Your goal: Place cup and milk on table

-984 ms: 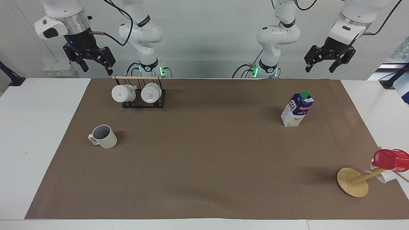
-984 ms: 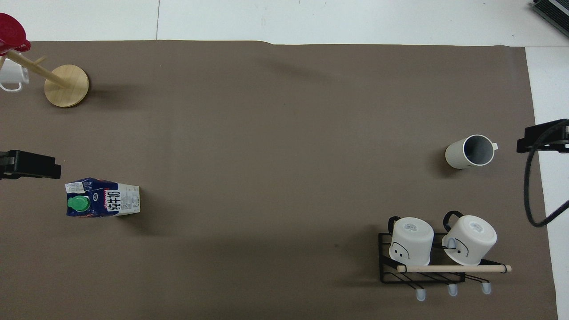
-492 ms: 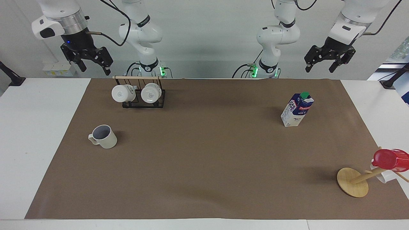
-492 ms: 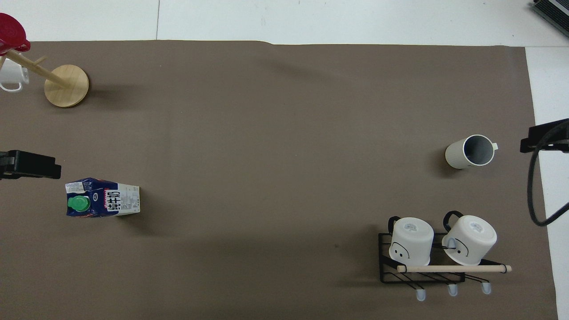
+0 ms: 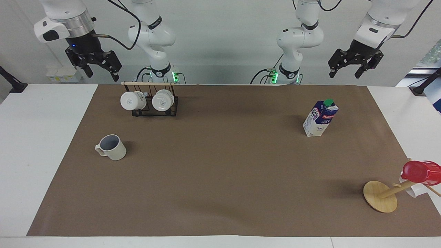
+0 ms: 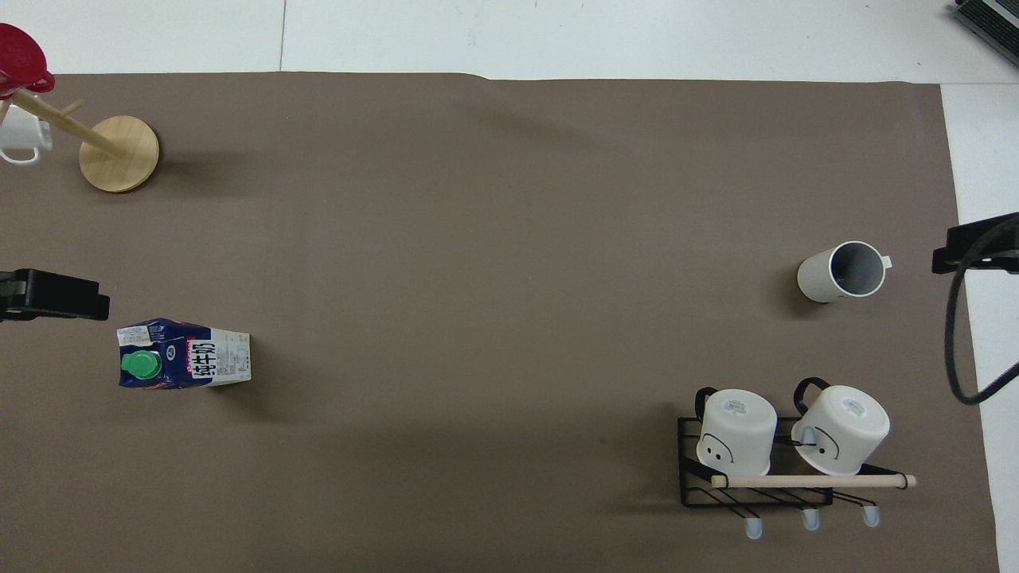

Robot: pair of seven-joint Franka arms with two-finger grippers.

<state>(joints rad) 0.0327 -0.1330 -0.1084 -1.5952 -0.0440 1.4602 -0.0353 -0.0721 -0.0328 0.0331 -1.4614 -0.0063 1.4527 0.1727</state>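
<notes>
Wide white bench [image 5: 41,144], brown paper sheet [image 5: 220,179] across most of it; plain pale wall by the arm bases.

Cup [image 5: 112,147]: upright on the sheet toward the right arm's end of the bench, mouth up, grey inside showing, handle turned toward the sheet's edge at that end. Nothing touches it. Overhead view gives the same [image 6: 842,271].

Milk [image 5: 321,118]: carton upright on the sheet toward the left arm's end, green cap on top, standing free. Cup and milk well apart. In the overhead view [image 6: 185,364] the cap faces the camera.

Rack [image 5: 151,100]: black wire frame with a wooden rail, close to the robots, toward the right arm's end. Two white mugs [image 5: 163,100] hang on it, bases toward the facing camera. The cup sits farther from the robots than the rack.

Mug tree [image 5: 380,196]: round wooden base with a slanted post, at the left arm's end and farthest from the robots. A red cup [image 5: 421,172] hangs on it, with a white mug partly hidden under that.

Left claw [image 5: 348,68]: raised, over the bench at the left arm's end, about midway between front and back, fingers apart, holding nothing.

Right claw [image 5: 100,69]: raised, over the bench at the right arm's end, about midway between front and back, fingers apart, holding nothing.
</notes>
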